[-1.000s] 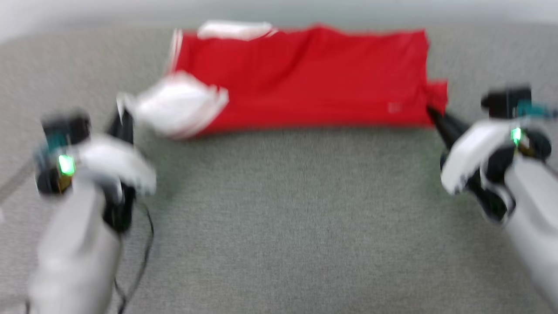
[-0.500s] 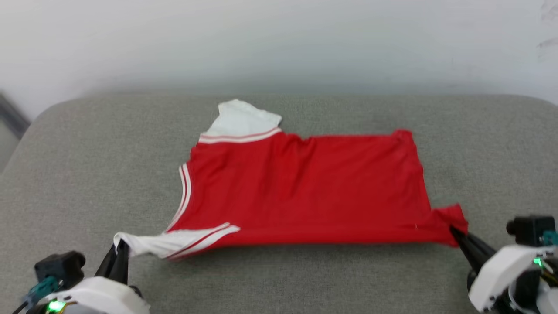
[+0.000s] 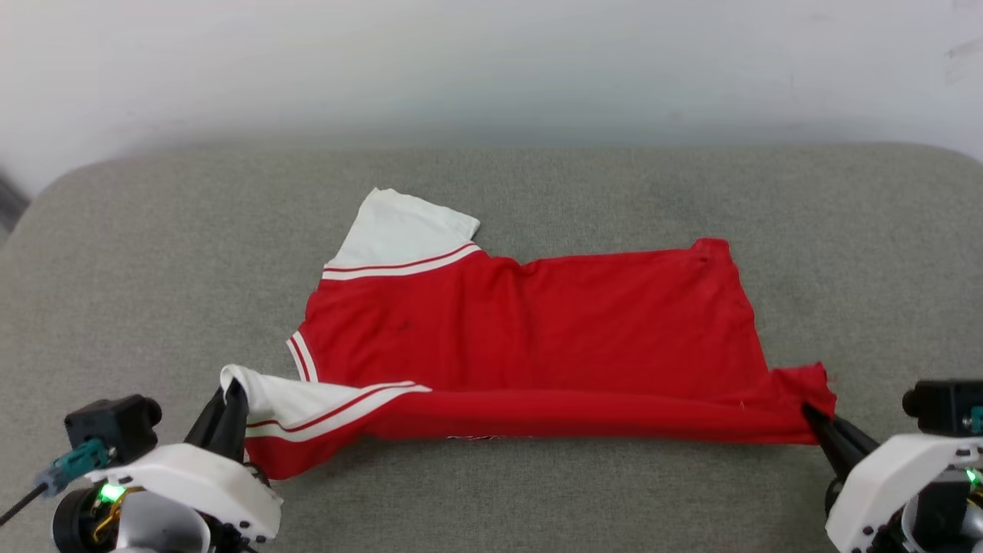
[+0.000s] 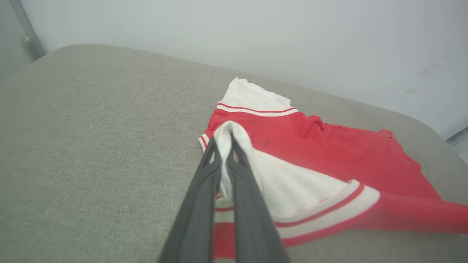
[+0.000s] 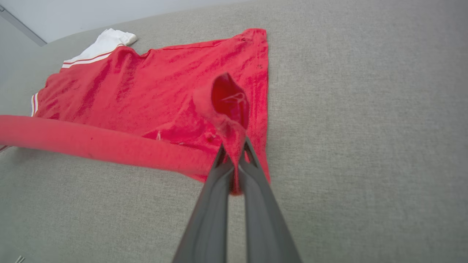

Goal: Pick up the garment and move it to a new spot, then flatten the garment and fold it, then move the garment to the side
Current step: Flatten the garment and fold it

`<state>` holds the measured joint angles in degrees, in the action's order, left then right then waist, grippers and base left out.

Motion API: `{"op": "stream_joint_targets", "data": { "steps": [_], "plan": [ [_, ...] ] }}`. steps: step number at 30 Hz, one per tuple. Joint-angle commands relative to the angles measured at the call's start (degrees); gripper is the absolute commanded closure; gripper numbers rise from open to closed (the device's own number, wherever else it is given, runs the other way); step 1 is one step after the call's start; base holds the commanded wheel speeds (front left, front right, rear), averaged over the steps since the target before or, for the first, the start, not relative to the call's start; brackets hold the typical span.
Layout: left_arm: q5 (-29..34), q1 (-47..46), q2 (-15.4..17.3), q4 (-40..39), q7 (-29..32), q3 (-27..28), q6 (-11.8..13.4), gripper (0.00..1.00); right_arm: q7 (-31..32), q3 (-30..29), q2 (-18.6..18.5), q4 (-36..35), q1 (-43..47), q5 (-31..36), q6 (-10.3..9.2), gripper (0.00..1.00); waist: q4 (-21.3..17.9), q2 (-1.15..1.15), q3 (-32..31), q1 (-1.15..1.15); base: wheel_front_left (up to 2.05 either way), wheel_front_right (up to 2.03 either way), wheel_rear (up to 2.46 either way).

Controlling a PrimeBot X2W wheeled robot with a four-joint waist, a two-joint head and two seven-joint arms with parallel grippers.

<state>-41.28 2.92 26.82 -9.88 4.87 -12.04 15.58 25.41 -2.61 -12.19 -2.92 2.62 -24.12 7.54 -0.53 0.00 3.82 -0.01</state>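
Okay: left claw is pressed together, pinching the tip of the near sleeve. In the left wrist view the white cloth wraps over both fingertips. Right claw is also clamped tight, on the red hem corner at the opposite end.

Between the two grips, the front edge of the jersey is raised off the grey cushion as a taut rolled band with shadow under it. The rest of the jersey lies flat behind, plain red side up, spread left-right across the middle of the cushion. Far sleeve lies flat, pointing at the wall.

Room: bare cushion on all sides. There is a wide strip in front toward the robot and wide margins left and right out to the rounded corners. Less room behind, where the cushion's back edge meets the wall.

View differences:
- Right wrist view shows the hem corner puffed open into a pocket with a small white mark inside; from the head it reads as a bunched corner.
- Head view shows a sliver of white marking under the raised band, too small to read.
- Left wrist view shows striped trim running under the fingers.
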Motion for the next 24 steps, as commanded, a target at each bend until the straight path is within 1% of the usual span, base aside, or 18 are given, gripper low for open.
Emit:
{"op": "stream_joint_targets", "data": {
  "steps": [1,5,7,14,15,16,17,18,19,20,23,24],
  "plan": [
    [-0.3,-2.7,-0.4,1.7,-0.2,-0.4,-0.8,1.00,0.6,-0.4,0.8,0.3,-2.5,0.4,-0.10,1.00,-0.1,0.00,2.7,0.01,0.00,0.00,0.00],
    [-0.2,-7.5,-1.7,6.1,-0.7,-1.7,-2.6,1.00,1.6,0.2,1.3,2.5,-6.0,1.0,-0.09,1.00,-0.2,0.00,6.0,0.01,0.00,0.00,0.00],
    [-0.1,-9.3,-2.0,8.7,-0.7,-2.3,-3.4,1.00,1.8,0.8,0.8,4.2,-7.4,1.5,-0.08,1.00,-0.3,0.00,7.4,0.01,0.00,0.00,0.00],
    [-2.0,-12.1,-4.0,17.6,0.6,-4.3,-6.1,1.00,-0.2,3.1,-0.4,11.4,-10.9,1.5,-0.08,1.00,-0.5,0.00,9.4,0.01,0.00,0.00,0.00],
    [-2.3,-12.3,-4.3,18.7,0.6,-4.4,-6.6,1.00,-0.8,3.4,-0.6,12.6,-11.2,1.7,-0.08,0.93,-0.5,0.00,9.4,0.01,0.00,0.00,0.00],
    [-2.9,-12.4,-4.7,19.9,0.9,-4.7,-7.0,1.00,-1.7,3.6,-0.7,13.5,-11.5,1.6,-0.08,0.74,-0.4,0.00,9.4,0.01,0.00,0.00,0.00],
    [-3.3,-12.4,-5.0,20.7,0.9,-4.8,-7.4,1.00,-2.7,3.7,-0.5,14.2,-11.8,1.2,-0.08,0.51,-0.4,0.00,9.3,0.01,0.00,0.00,0.00],
    [-3.4,-12.6,-5.2,21.6,0.4,-4.7,-7.6,0.82,-3.4,4.1,-0.6,15.1,-11.9,1.0,-0.08,0.00,-0.3,0.00,9.1,0.01,0.00,0.00,0.00],
    [-3.7,-12.8,-5.4,22.4,0.1,-4.7,-8.0,0.14,-4.1,4.5,-0.9,15.9,-11.7,0.9,-0.08,0.00,-0.2,0.00,8.9,0.01,0.00,0.00,0.00],
    [-3.9,-12.7,-5.6,23.0,-0.2,-4.7,-8.1,0.00,-5.2,4.7,-1.0,16.2,-11.6,0.5,-0.08,0.00,-0.1,0.00,8.5,0.01,0.00,0.00,0.00],
    [-4.3,-12.4,-5.8,24.1,-1.1,-4.4,-8.8,0.00,-9.6,5.4,-1.5,16.6,-11.3,-0.1,-0.08,0.00,0.2,0.00,6.9,0.01,0.00,0.00,0.00],
    [-4.6,-11.9,-5.6,24.3,-0.5,-4.5,-9.0,0.00,-11.1,5.4,-1.3,16.7,-11.0,-0.6,-0.08,0.00,0.3,0.00,6.2,0.01,0.00,0.00,0.00]
  ]
}}
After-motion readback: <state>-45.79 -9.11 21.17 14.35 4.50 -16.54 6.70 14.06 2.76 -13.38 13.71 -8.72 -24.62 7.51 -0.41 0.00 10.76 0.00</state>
